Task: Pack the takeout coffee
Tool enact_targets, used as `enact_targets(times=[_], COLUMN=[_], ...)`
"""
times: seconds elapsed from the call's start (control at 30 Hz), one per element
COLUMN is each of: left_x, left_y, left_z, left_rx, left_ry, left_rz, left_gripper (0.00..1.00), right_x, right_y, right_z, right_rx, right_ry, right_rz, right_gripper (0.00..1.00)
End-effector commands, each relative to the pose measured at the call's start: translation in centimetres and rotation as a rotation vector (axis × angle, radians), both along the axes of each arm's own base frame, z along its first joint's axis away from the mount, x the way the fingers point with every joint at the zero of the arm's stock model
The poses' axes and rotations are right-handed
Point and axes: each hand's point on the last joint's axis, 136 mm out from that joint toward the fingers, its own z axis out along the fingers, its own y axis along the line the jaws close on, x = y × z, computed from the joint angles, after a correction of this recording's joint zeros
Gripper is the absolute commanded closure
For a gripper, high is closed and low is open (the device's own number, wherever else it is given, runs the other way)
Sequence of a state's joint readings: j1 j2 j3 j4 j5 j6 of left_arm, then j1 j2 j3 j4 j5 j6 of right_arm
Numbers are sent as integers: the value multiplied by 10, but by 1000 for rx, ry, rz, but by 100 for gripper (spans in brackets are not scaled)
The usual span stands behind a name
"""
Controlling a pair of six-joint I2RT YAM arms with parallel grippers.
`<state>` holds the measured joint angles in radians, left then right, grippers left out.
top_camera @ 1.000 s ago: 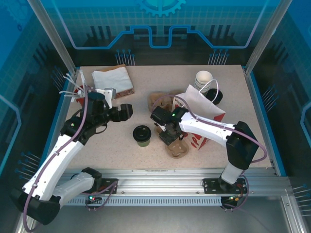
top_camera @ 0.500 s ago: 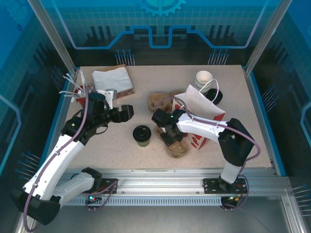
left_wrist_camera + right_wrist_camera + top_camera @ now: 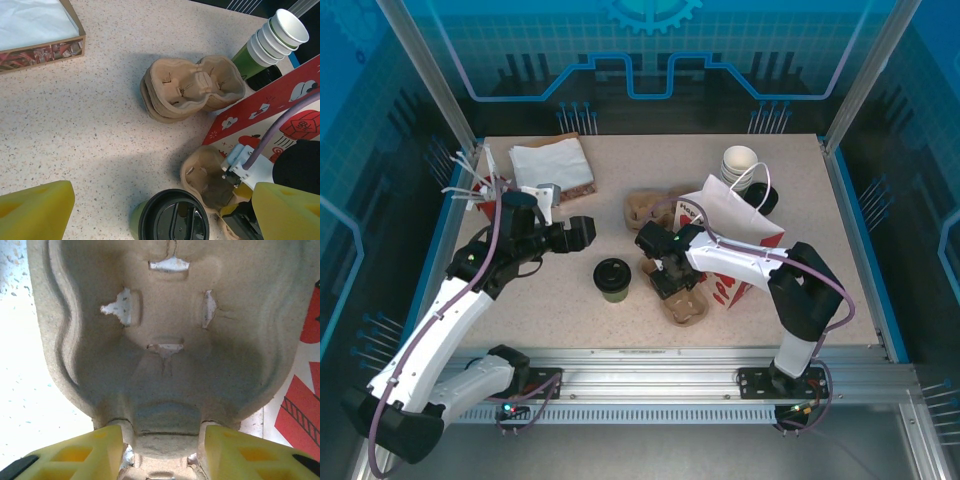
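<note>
The takeout coffee (image 3: pixel 612 277), an olive-green cup with a black lid, stands upright mid-table. In the left wrist view, the coffee (image 3: pixel 173 216) sits low between the yellow fingers. My left gripper (image 3: pixel 581 232) hovers just up-left of it, open, holding nothing. My right gripper (image 3: pixel 670 279) is down on a brown pulp cup carrier (image 3: pixel 686 302) right of the coffee. In the right wrist view its yellow fingers (image 3: pixel 85 452) stand on both sides of the narrow waist of the carrier (image 3: pixel 165 340), and the right gripper (image 3: pixel 162 447) is half open, not shut on it.
A second stack of pulp carriers (image 3: pixel 650 208) lies behind the coffee. A red-and-white paper bag (image 3: pixel 738 235) lies on its side at the right, with a stack of lidless cups (image 3: pixel 740 163) and a loose black lid (image 3: pixel 761 198) beyond. A napkin tray (image 3: pixel 552 165) sits back left.
My right gripper has moved slightly lower at the carrier and its elbow has swung inward. The left arm and the coffee have stayed put.
</note>
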<state>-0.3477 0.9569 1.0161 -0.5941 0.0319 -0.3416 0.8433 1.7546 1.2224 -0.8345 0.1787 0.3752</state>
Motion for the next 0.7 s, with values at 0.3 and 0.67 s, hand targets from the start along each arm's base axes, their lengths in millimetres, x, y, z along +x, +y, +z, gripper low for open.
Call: enact_targets(times=[0.3, 0.67], left_x=[-1, -1], left_y=[-2, -3], left_z=[-1, -1], left_rx=[-27, -27], left_ry=[-7, -10], left_rz=[-11, -14], left_gripper=[7, 7], right_x=[-2, 2], right_y=[-6, -7], right_z=[-16, -14], right_rx=[-13, -18], right_ry=[37, 14], right_rz=[-38, -40], right_gripper=[53, 59])
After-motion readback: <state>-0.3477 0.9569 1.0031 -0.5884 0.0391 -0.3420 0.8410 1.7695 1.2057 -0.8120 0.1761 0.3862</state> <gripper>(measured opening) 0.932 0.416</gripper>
